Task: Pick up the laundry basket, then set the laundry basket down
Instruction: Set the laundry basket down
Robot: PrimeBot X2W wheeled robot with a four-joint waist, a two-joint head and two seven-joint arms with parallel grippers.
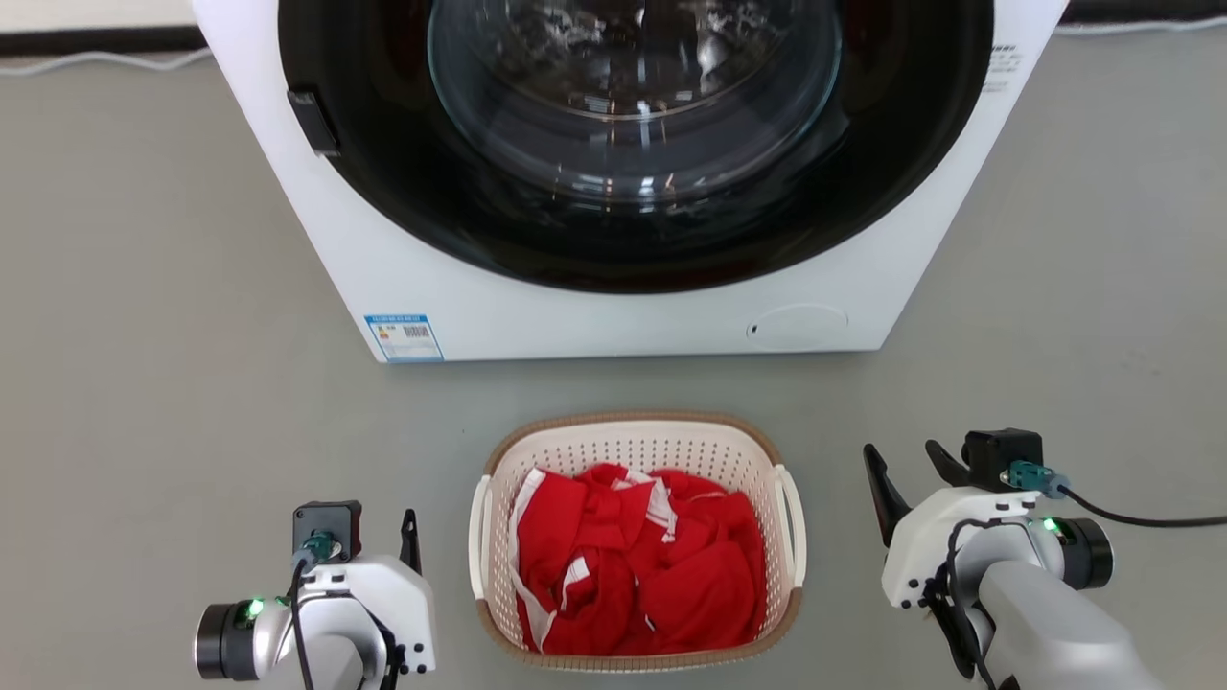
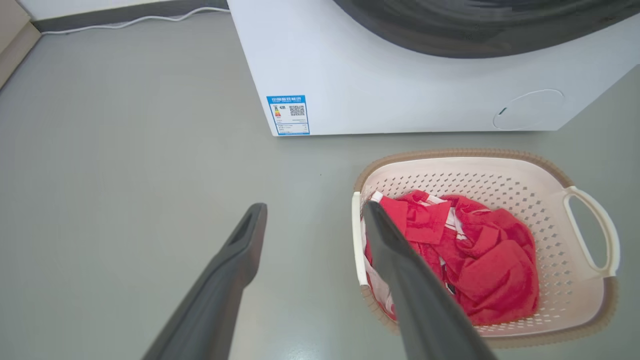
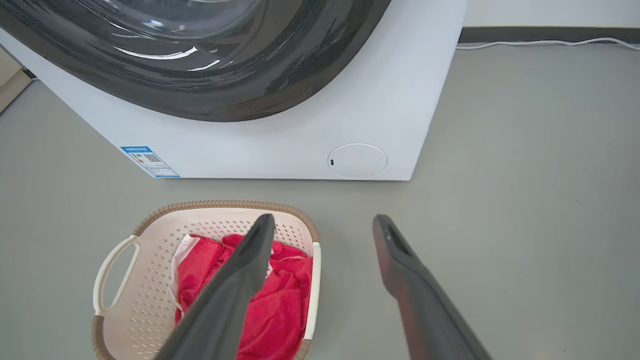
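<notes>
Found left gripper (image 2: 314,207) empty, jaws parted, over grey floor (image 2: 125,175). Recorded laundry basket (image 2: 500,175) just beside, on floor, holding red clothing (image 2: 480,260). Noted white washing machine (image 2: 400,75) behind basket, blue label (image 2: 288,115) at lower corner.

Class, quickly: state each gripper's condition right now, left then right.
Left gripper: open, empty, beside the cream perforated plastic laundry basket.
Right gripper: open, empty, on its other side.

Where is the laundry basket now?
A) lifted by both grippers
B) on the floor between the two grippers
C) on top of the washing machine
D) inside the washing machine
B: the laundry basket sits on the floor, with the open left gripper and right gripper beside it.
</notes>
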